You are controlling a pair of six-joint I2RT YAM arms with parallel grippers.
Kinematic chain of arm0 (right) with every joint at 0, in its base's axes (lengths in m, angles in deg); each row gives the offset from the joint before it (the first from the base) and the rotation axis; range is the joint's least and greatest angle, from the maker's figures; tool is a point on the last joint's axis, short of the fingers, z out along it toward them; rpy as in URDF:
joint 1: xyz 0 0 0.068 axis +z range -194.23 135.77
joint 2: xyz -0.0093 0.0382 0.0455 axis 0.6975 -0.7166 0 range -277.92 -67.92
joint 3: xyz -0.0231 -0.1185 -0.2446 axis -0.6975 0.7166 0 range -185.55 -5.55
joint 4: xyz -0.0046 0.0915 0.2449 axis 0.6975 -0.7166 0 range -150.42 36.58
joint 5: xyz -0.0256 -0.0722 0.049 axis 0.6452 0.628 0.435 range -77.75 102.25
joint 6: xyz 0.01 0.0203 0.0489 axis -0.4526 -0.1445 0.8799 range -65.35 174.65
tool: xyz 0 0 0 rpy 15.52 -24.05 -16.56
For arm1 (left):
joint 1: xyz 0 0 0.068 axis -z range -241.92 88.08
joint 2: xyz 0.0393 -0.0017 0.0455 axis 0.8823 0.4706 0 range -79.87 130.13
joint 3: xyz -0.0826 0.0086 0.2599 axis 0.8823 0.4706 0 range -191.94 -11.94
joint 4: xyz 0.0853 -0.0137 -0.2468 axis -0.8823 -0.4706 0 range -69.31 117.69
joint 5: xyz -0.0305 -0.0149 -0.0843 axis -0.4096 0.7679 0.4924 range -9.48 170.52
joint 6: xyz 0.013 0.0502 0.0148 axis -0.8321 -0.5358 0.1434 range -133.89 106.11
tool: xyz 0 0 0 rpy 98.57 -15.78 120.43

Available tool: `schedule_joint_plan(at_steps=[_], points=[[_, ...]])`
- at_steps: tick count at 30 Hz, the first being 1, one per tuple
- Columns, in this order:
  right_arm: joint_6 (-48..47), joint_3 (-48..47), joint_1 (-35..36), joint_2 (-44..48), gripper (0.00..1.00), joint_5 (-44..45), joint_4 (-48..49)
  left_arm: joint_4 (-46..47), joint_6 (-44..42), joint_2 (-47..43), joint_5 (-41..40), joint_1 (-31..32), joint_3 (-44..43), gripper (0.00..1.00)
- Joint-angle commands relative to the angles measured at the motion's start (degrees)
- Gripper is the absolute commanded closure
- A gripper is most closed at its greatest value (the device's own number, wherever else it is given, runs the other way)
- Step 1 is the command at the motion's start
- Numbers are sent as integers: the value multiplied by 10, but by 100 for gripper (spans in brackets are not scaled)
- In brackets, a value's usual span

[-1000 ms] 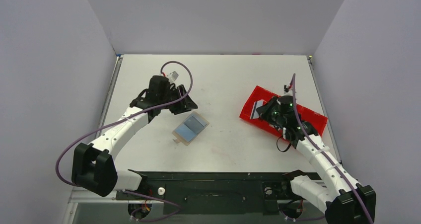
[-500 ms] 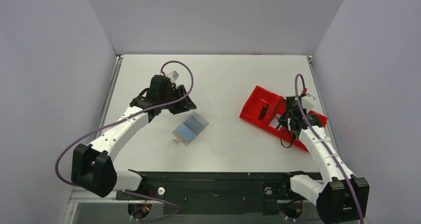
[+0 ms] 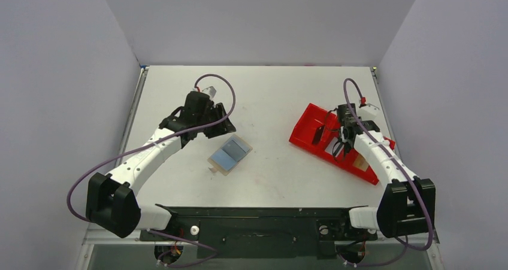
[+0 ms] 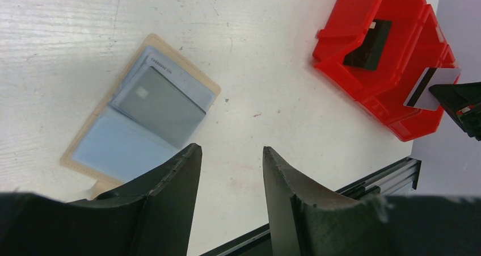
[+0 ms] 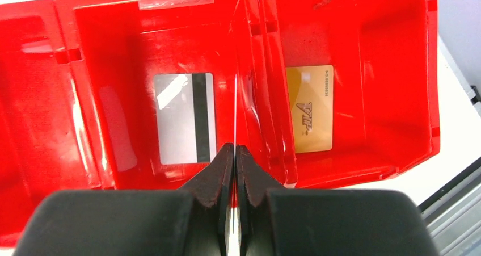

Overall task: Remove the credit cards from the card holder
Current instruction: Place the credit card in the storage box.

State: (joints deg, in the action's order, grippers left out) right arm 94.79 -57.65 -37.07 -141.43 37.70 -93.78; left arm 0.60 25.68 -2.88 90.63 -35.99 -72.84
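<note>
Nearest the bases, flat on the white table (image 3: 269, 90): card holder (image 4: 186, 66), folded open, nothing pinning it. Inside, credit cards not yet out: grey card (image 4: 161, 105) on the upper half, lying over a paler one, and light blue card (image 4: 116, 148) on the lower half. Task partly done, judging by that.

A bit farther, to the right: red tray (image 3: 302, 123), lying skewed. Striped card (image 5: 186, 118) flat in its middle compartment, gold card (image 5: 309, 108) in the one beside. Right gripper (image 5: 234, 151) above the tray, pinched tight on held card (image 4: 429, 85), edge-on from the wrist view and lined up with the divider (image 5: 258, 68) between those two compartments. Height over the tray: cannot tell.

Farthest: left gripper (image 4: 230, 154), jaws apart, nothing between them, hovering just beyond the holder, well apart from the tray.

Risks, as guesses:
- Letting go here: likely landing on the divider, tipping either way or maybe skidding over the rim.
- Thin card in a fingertip pinch: possible slip or twist before release.
- Next pull from the holder: loose holder likely dragging along with the card.
- Same pull: grabbing two stacked cards at once, or scraping the table without getting under an edge.
</note>
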Motion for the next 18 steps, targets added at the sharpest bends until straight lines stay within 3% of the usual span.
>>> schedule_joint_plan(at_steps=[1,7,9,14,18], points=[[-12,-27,4,-32,100,48,12,-4,-7,3,-33,6,-29,58],[-16,-29,7,-74,100,49,36,-4,-7,5,-29,6,-29,58],[-16,-30,10,-83,94,48,41,-4,-6,6,-27,7,-29,58],[-17,-40,16,-94,65,39,44,-7,-6,7,-24,7,-30,58],[-18,-51,20,-84,56,20,44,-8,-5,7,-24,7,-28,58]])
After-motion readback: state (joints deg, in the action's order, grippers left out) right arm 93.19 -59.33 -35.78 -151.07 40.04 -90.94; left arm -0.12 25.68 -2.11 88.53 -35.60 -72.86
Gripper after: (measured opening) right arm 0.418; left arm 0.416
